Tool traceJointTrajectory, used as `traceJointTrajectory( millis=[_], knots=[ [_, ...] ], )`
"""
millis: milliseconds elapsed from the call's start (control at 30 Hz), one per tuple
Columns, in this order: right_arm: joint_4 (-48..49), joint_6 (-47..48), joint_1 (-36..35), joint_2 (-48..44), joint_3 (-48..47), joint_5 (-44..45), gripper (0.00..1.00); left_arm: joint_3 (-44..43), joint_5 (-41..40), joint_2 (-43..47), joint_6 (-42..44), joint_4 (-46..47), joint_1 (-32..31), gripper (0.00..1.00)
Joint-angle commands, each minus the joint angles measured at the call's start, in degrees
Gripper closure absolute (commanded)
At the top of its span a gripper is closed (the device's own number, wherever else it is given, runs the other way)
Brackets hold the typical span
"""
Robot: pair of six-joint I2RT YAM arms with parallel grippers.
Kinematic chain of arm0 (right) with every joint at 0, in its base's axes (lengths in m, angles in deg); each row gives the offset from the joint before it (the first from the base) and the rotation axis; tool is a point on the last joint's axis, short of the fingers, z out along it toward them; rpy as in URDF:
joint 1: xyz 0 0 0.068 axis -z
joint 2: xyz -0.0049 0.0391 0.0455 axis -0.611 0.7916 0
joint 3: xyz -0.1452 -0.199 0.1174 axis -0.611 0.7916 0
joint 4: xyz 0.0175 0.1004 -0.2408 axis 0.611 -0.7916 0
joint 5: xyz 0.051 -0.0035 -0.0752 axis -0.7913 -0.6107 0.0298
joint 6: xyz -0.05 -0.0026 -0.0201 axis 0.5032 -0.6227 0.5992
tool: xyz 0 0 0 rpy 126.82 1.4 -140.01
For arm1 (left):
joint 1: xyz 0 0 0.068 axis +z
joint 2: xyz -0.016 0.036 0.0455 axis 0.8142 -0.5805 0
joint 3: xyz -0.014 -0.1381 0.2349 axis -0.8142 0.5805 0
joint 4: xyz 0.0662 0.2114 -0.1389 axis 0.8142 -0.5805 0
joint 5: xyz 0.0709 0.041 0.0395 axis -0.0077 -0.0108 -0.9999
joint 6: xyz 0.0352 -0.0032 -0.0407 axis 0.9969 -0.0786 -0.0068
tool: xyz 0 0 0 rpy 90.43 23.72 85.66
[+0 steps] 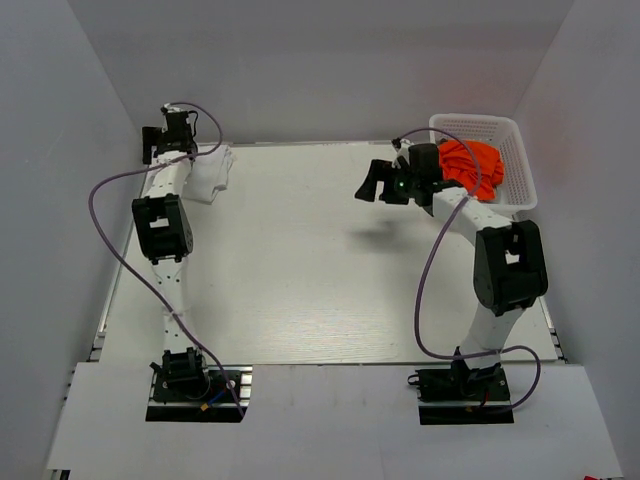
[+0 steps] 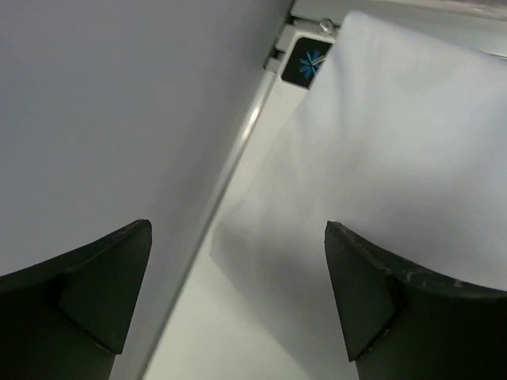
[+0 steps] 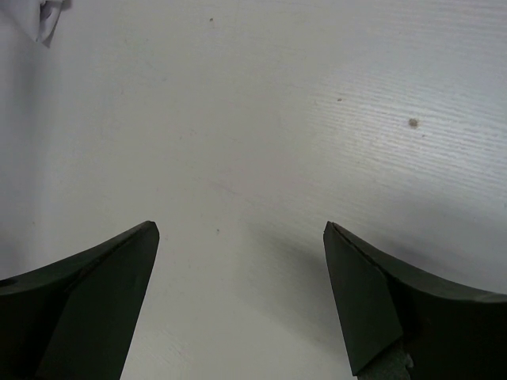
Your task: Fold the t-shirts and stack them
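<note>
The white t-shirt lies folded in the far left corner of the table; in the left wrist view it fills the right side. My left gripper hangs open just left of it, by the wall, with nothing between its fingers. The orange t-shirt sits crumpled in the white mesh basket at the far right. My right gripper is open and empty over the bare table, left of the basket. A corner of white cloth shows at that view's top left.
The white table is walled in by grey panels on the left, back and right. A metal frame rail runs along the table's left edge next to the white t-shirt. Purple cables loop beside both arms.
</note>
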Motion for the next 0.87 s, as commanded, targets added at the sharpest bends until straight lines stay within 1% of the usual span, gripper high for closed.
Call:
traceJointTrajectory(
  millis=[0, 33, 67, 100, 133, 167, 200, 233, 267, 300, 333, 367, 400, 433, 467, 500, 533, 567, 600, 667, 700, 800, 833],
  knots=[
    [3.5, -0.8, 0.2, -5.6, 3.6, -1.5, 0.1, 1.4, 5.8, 14.6, -15.9, -11.8, 0.3, 0.0],
    [3.7, -1.0, 0.0, -7.5, 4.2, -0.9, 0.1, 3.8, 8.9, 20.5, -19.0, -14.2, -0.2, 0.0],
    [3.6, -1.2, -0.1, -7.9, 4.9, -0.5, 0.1, 11.4, 11.9, 24.1, -21.0, -13.7, -0.8, 0.0],
    [3.7, -1.6, 0.0, -8.7, 7.3, 0.8, 0.1, 16.4, 16.3, 27.7, -22.6, -12.4, -1.3, 0.0],
    [3.5, -1.9, 0.0, -10.9, 8.4, 2.2, 0.1, 21.7, 17.6, 31.6, -25.5, -10.3, -2.4, 0.0],
    [3.5, -2.1, 0.0, -11.7, 9.4, 3.1, 0.1, 31.5, 19.7, 39.2, -27.7, -7.0, -3.0, 0.0],
    [3.4, -2.6, 0.2, -13.7, 12.9, 4.5, 0.1, 36.5, 24.9, 42.9, -30.2, -5.1, -3.0, 0.0],
    [3.1, -2.6, 0.0, -15.7, 14.0, 5.4, 0.1, 46.4, 30.4, 50.1, -34.3, -1.2, -4.1, 0.0],
    [2.8, -2.6, 0.0, -16.6, 16.2, 5.4, 0.1, 51.2, 33.8, 50.1, -35.4, 0.7, -4.8, 0.0],
    [2.5, -2.8, 0.1, -18.8, 17.2, 6.9, 0.1, 56.0, 36.8, 57.0, -36.6, 2.9, -5.8, 0.0],
    [1.4, -2.8, 0.1, -19.9, 19.8, 7.9, 0.1, 65.1, 39.6, 60.2, -38.2, 5.1, -6.8, 0.0],
    [1.3, -2.8, 0.2, -23.1, 20.8, 8.3, 0.1, 69.0, 43.5, 63.2, -38.9, 7.0, -9.3, 0.0],
    [1.2, -2.9, 0.0, -24.1, 21.6, 8.9, 0.1, 72.2, 44.1, 66.0, -40.3, 8.7, -10.6, 0.0],
    [1.0, -2.8, 0.1, -25.2, 22.3, 9.2, 0.1, 75.1, 44.8, 70.8, -41.4, 8.7, -11.8, 0.0],
    [1.1, -2.9, -0.1, -27.9, 25.3, 9.4, 0.1, 79.9, 45.3, 73.0, -43.1, 8.7, -13.9, 0.0],
    [1.4, -3.9, 0.0, -28.9, 26.3, 9.6, 0.1, 82.0, 45.3, 75.2, -43.9, 9.5, -14.7, 0.0],
    [3.1, -4.3, 0.1, -31.7, 29.4, 9.0, 0.1, 84.7, 45.3, 78.7, -43.9, 8.9, -15.9, 0.0],
    [3.7, -4.4, -0.2, -32.5, 30.4, 9.0, 0.1, 85.4, 45.3, 80.4, -43.9, 8.9, -15.9, 0.0],
    [7.0, -5.5, -0.2, -33.4, 32.6, 9.1, 0.1, 85.5, 44.0, 81.8, -43.9, 7.1, -16.7, 0.0],
    [8.5, -6.1, -0.1, -36.6, 35.1, 9.9, 0.1, 86.2, 40.5, 84.3, -43.9, 6.4, -17.5, 0.0],
    [11.0, -6.0, -0.2, -38.3, 36.9, 10.4, 0.1, 86.2, 40.5, 84.3, -43.9, 6.4, -17.5, 0.0],
    [13.4, -5.3, -0.2, -41.2, 40.0, 8.8, 0.1, 86.8, 39.6, 84.3, -43.9, 6.4, -18.0, 0.0],
    [13.1, -5.3, -0.2, -41.6, 40.2, 9.6, 0.1, 86.2, 37.6, 84.3, -43.9, 5.8, -18.0, 0.0]
  ],
)
